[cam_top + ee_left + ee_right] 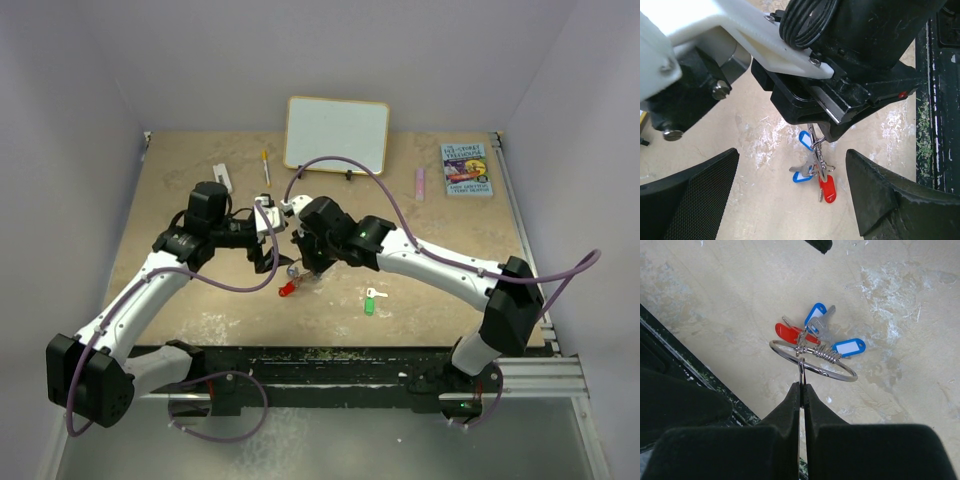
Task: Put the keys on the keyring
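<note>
The keyring (812, 362), a thin silver ring, carries silver keys with a red tag (789, 332) and two blue tags (848, 347). My right gripper (801, 386) is shut on a small wire loop on the ring and holds it well above the table; it sits mid-table in the top view (305, 262). My left gripper (790, 200) is open, with its fingers on either side of the hanging keyring (816, 155), not touching it. A loose key with a green tag (369, 303) lies on the table to the right of both grippers.
A white framed board (337, 133) stands at the back. A book (466, 168) and a pink stick (420, 182) lie at the back right. A yellow pen (266, 165) and a white object (223, 177) lie at the back left. A black rail (400, 360) lines the near edge.
</note>
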`<state>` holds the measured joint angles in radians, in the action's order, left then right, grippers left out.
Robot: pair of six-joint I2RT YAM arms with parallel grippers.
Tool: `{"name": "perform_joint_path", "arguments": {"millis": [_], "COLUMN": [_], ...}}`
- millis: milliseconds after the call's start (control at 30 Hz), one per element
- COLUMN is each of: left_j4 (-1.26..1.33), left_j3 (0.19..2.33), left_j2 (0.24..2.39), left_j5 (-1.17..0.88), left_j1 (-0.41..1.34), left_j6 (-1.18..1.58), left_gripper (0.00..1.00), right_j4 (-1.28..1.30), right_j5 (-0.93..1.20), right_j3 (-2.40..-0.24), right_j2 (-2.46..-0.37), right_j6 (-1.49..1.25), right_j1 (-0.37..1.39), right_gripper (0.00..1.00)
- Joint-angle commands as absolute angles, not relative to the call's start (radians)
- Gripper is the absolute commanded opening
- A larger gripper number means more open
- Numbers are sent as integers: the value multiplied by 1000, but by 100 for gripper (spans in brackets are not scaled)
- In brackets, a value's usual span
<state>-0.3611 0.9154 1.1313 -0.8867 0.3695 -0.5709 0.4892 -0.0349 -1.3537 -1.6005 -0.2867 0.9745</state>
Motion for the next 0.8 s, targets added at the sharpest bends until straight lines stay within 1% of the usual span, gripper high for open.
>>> {"name": "perform_joint_path", "arguments": {"millis": [0, 400, 567, 767], "left_j4": [-356, -374, -379, -378], "left_j3": [957, 969, 968, 958], "left_j2": [1127, 1135, 1134, 1133], "left_j5": [-935, -953, -952, -952], "left_j1": [376, 382, 383, 385], "left_j6": [-599, -607, -612, -612], "left_gripper": [91, 91, 84, 87], "right_j4": [494, 506, 504, 504], "right_j5": [-30, -25, -16, -12], "right_j3": [-1417, -1443, -1451, -1463], "right_j2": [-1584, -1575, -1577, -1575], "right_j6": [-274, -275, -275, -277], "right_j1": [977, 977, 977, 976], "right_gripper": [0, 0, 0, 0]}}
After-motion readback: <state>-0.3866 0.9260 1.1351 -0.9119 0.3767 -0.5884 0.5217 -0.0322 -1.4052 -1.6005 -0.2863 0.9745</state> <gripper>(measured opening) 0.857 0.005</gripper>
